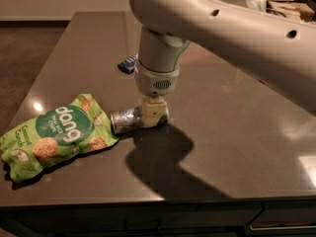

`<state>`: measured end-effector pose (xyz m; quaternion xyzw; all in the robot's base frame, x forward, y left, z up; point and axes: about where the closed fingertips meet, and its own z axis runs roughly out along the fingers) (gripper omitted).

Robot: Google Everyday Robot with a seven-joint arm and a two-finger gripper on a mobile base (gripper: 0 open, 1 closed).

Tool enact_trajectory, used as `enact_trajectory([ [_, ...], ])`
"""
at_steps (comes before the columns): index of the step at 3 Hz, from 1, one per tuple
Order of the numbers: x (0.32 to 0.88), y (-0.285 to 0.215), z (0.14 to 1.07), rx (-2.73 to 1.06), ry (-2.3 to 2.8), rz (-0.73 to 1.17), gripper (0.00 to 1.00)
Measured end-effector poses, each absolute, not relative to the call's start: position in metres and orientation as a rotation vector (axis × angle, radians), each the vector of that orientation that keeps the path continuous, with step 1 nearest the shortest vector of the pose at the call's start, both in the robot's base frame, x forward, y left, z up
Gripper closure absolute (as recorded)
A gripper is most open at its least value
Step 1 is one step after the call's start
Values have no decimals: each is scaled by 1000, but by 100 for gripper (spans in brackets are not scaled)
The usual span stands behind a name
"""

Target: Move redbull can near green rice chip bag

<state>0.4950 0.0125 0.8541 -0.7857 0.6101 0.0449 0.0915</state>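
The redbull can (126,121) lies on its side on the dark table (232,132), its top end almost touching the right edge of the green rice chip bag (54,135). The bag lies flat at the front left of the table, with white "dang" lettering on a dark-green circle. My gripper (153,112) comes straight down from the big white arm and is opening at the can's right half, its cream fingers (152,113) across the can's body. The can's far end is hidden behind the fingers.
A small flat dark-blue snack wrapper (128,63) lies behind the arm's wrist. The table's front edge (148,201) runs just below the bag. The white arm (237,33) spans the upper right. Cluttered items (286,9) sit at the far right corner.
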Motion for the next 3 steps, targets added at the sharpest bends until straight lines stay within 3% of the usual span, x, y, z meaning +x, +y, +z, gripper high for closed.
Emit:
enact_trajectory([
  [2,497,11,848,-2329,1827,119,1],
  [3,497,11,848,-2330,1826,119,0],
])
